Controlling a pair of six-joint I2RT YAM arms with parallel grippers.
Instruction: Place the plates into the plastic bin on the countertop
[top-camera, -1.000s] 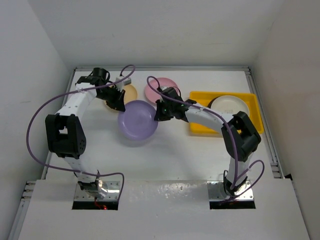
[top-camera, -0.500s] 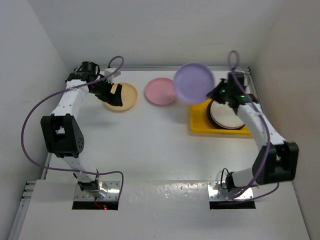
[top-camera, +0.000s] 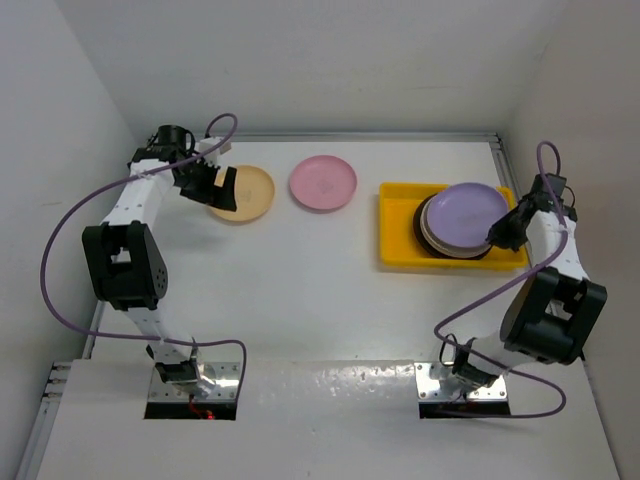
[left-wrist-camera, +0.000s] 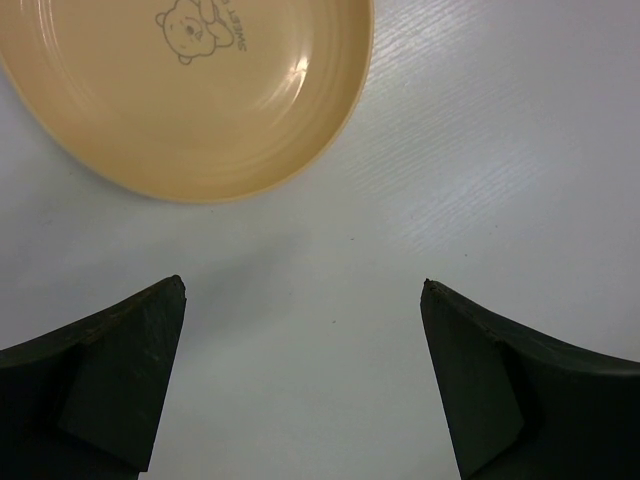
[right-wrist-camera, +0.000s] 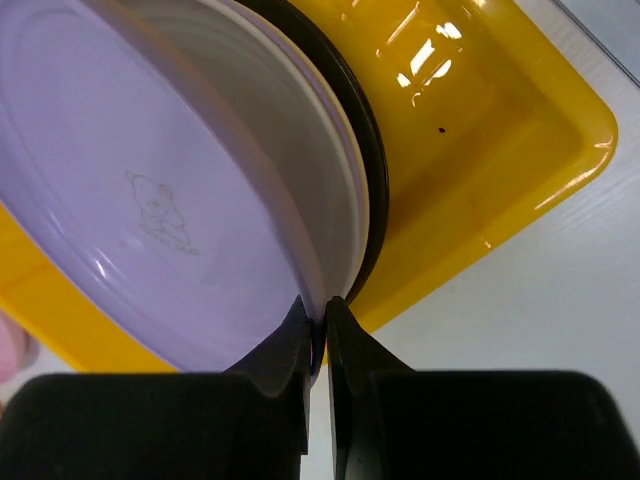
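Note:
The purple plate (top-camera: 465, 208) (right-wrist-camera: 150, 210) is held tilted above a stack of plates (right-wrist-camera: 335, 170) inside the yellow plastic bin (top-camera: 398, 230) (right-wrist-camera: 480, 130). My right gripper (top-camera: 497, 236) (right-wrist-camera: 320, 315) is shut on that plate's near right rim. A yellow-orange plate (top-camera: 248, 192) (left-wrist-camera: 190, 90) and a pink plate (top-camera: 323, 183) rest on the white countertop (top-camera: 300, 290) at the back. My left gripper (top-camera: 222, 188) (left-wrist-camera: 303, 290) is open just left of the yellow-orange plate, with only bare countertop between its fingers.
White walls close in the countertop on the left, back and right. The bin sits near the right wall, and the stack sits around its middle. A purple cable loops off each arm.
The right arm has carried the purple plate from mid-table over to the bin and holds it above the stack. The left gripper has opened and drawn back beside the yellow-orange plate.

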